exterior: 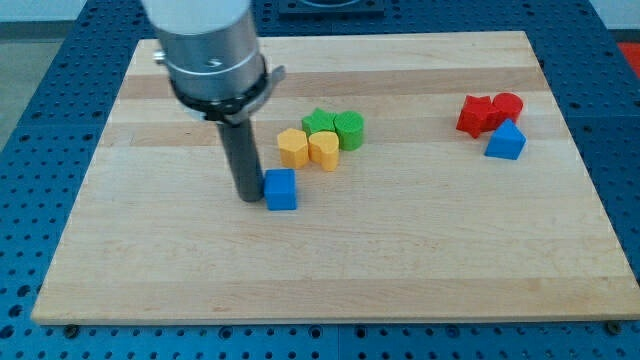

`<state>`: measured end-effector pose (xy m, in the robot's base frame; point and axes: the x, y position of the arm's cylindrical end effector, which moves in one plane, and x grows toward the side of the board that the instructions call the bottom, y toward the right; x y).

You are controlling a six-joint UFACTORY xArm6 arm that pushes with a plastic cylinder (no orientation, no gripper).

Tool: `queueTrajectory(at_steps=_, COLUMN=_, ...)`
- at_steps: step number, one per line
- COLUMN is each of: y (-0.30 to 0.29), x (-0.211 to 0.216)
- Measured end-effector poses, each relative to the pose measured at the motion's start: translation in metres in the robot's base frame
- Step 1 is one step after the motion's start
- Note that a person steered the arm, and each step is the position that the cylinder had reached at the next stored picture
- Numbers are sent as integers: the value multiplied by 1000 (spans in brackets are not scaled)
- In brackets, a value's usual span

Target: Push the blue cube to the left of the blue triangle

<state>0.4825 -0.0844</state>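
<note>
Single raised view, angled down over the whole board (400,260).

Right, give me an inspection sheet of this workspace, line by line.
Surface: wooden board, flat, on a blue perforated base.
Job's things: blue cube at mid-board; blue triangle far toward the view's right.
Clutter: two yellow blocks and two green blocks clustered above the cube; two red blocks touching the triangle.
Grippers: none fitted; my tip sits against the cube's left side.
Cables: nothing seen.
Surroundings: dark plate at the top edge, red object at the right edge, grey floor at the top left.
</note>
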Motion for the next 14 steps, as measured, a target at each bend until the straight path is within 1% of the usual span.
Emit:
queueTrajectory(at_steps=1, y=35, x=7)
queueTrajectory(at_steps=2, y=63, x=32)
queueTrajectory(at_steps=3, y=87, x=38)
queueTrajectory(at_steps=4, y=91, x=33)
queueTrajectory(at_steps=6, y=67, x=27)
queueTrajectory(at_steps=7, y=69, x=27)
queueTrajectory(at_steps=9, y=98, x=14)
queueTrajectory(at_steps=14, y=97, x=-15)
